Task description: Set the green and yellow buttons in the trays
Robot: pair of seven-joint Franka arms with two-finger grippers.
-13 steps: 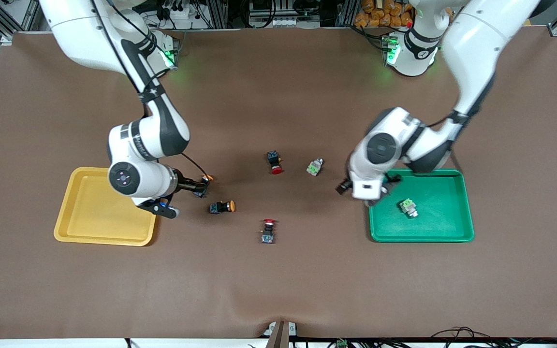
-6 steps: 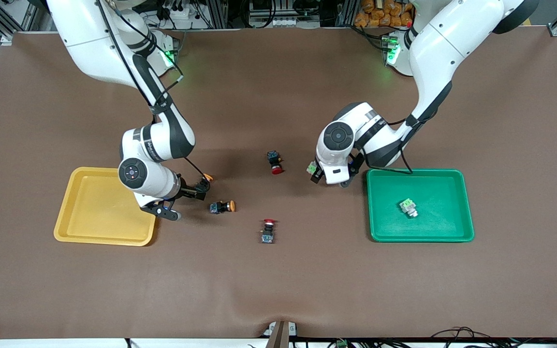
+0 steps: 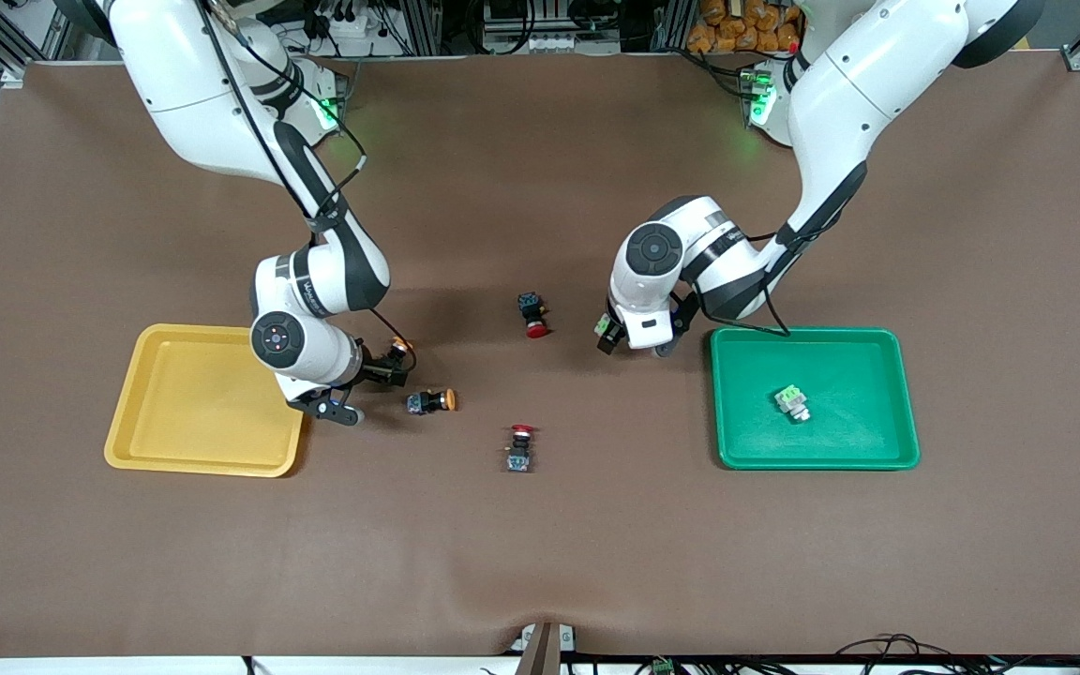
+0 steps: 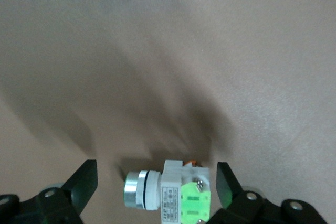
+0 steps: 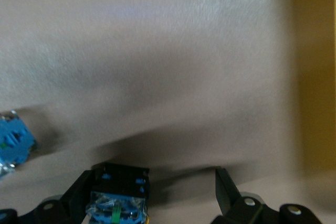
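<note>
Both pincers wide: I centre the left pincer (image 4: 155, 184) astride the green button (image 4: 170, 195), the right pincer (image 5: 152, 192) astride the yellow button (image 5: 118, 195), then close squarely on each body.

table (image 3: 540, 562): brown mat | 9 o'clock: yellow tray (image 3: 174, 459) | 3 o'clock: green tray (image 3: 877, 459) | centre: two red-capped switches (image 3: 532, 314), yellow button (image 3: 431, 401), green button (image 4: 168, 192)

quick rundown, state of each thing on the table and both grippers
left gripper: open, fingers either side of a green button
green button: on its side on the table, not gripped
second green button: lying in the green tray
right gripper: open, around a yellow button
second yellow button: loose on the table
yellow tray: no buttons in it
</note>
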